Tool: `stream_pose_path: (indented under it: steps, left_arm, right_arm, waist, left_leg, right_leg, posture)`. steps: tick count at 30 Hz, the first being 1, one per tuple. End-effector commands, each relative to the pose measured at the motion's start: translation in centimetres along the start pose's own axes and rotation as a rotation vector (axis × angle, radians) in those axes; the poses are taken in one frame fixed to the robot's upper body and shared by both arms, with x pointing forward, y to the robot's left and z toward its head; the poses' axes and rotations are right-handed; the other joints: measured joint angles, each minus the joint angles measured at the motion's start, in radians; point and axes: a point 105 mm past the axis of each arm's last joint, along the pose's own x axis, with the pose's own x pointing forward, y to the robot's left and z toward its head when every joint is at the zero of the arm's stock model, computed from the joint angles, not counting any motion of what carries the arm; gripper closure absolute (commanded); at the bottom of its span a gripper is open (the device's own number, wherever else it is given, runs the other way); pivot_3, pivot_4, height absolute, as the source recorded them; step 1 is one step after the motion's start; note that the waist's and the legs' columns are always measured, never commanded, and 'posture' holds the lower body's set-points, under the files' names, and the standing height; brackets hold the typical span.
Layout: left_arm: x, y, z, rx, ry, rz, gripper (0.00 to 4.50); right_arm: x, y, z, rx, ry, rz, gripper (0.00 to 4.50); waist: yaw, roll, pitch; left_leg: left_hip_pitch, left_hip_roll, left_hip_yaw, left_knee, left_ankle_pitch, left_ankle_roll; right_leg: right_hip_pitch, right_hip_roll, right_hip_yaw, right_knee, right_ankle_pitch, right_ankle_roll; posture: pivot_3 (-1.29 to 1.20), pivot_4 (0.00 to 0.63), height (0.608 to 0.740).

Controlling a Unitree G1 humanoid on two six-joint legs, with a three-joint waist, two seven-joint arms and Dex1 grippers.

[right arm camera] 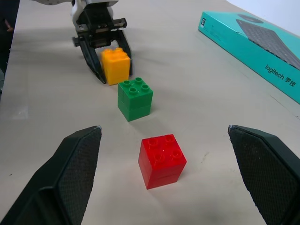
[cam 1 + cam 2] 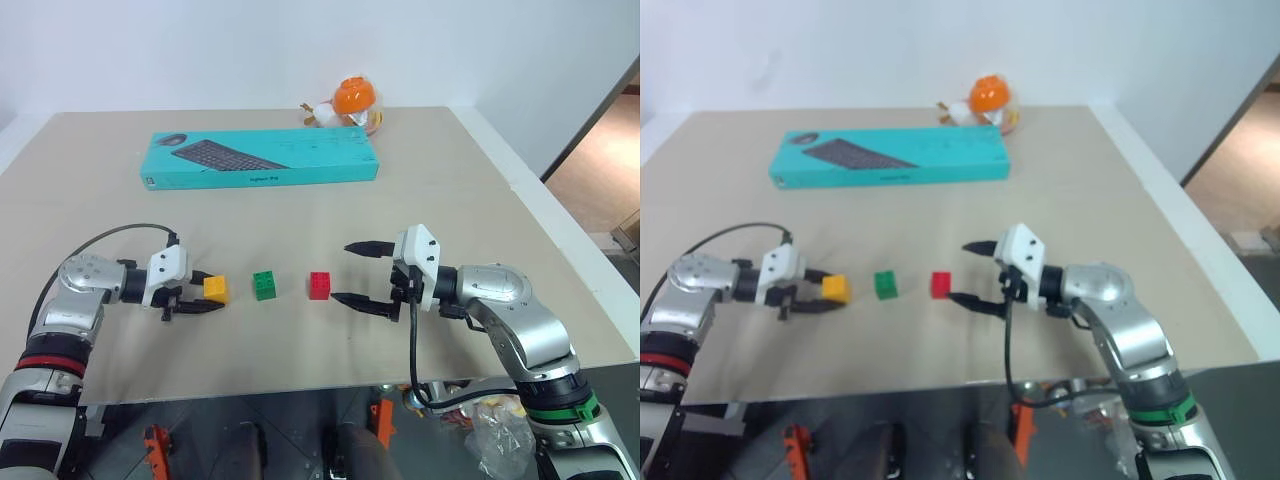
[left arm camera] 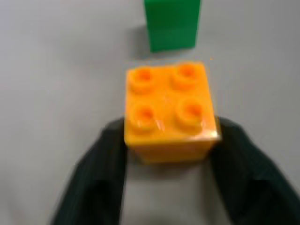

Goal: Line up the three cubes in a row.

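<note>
I'm loosening left hand (image 2: 197, 293) around yellow cube (image 2: 215, 289) at lower-left, row running right toward spread right hand (image 2: 364, 274).

Robot test room, likely a lab or office corner.
Plain beige table (image 2: 480, 190) against bare white walls, staged with a boxed keyboard (image 2: 262, 159), an orange-and-white round toy (image 2: 347, 103) and three studded toy cubes (image 2: 264, 285); loose cable, clamps and a plastic bag under the table edge, brown floor beyond.
</note>
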Motion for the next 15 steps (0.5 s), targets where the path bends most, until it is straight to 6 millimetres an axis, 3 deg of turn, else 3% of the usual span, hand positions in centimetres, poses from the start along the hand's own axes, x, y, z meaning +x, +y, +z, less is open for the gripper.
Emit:
stream_pose_path:
  steps: [1,3,7,11,15]
  left_arm:
    - [-0.8,0.2,0.1,0.010,0.027,-0.002,0.56]
    - [-1.4,0.3,0.4,0.013,0.032,0.002,0.06]
    - [-3.1,0.5,1.6,-0.019,0.012,0.017,0.06]
    - [-5.3,0.4,4.4,-0.178,-0.089,0.039,0.06]
    - [-6.8,2.8,5.9,-0.245,-0.139,0.235,0.06]
  right_arm:
    - [0.0,-0.3,1.1,-0.039,-0.034,0.000,0.00]
    - [0.0,-0.3,1.1,-0.038,-0.035,0.001,0.00]
    - [0.0,-0.2,1.2,-0.038,-0.039,0.000,0.00]
    - [-0.6,-0.4,2.4,0.003,-0.081,-0.007,0.00]
    - [-0.8,-1.4,3.6,0.042,-0.129,-0.053,0.00]
  waist:
    - [-0.001,0.000,0.000]
    - [-0.001,0.000,0.000]
    - [-0.001,0.000,0.000]
    - [-0.001,-0.001,0.000]
    - [-0.001,0.000,0.000]
  left_leg:
    - [0.000,0.000,0.000,0.000,0.000,0.000]
    - [0.000,0.000,0.000,0.000,0.000,0.000]
    - [-0.001,0.000,0.000,-0.001,0.000,0.000]
    - [-0.001,0.001,-0.001,0.000,0.000,0.000]
    - [0.000,0.001,-0.001,0.000,0.000,0.000]
  right_leg:
    - [0.000,0.000,0.000,0.000,0.000,0.000]
    - [0.000,0.000,0.000,0.000,-0.001,0.000]
    - [-0.001,0.001,0.000,0.000,-0.001,0.000]
    - [-0.001,0.001,-0.001,0.000,-0.001,0.000]
    - [-0.001,0.000,0.000,0.000,-0.001,0.000]
  posture:
    - [0.00,0.150,0.740]
    - [0.00,0.150,0.740]
    - [0.00,0.150,0.740]
    - [0.00,0.150,0.740]
    - [0.00,0.150,0.740]
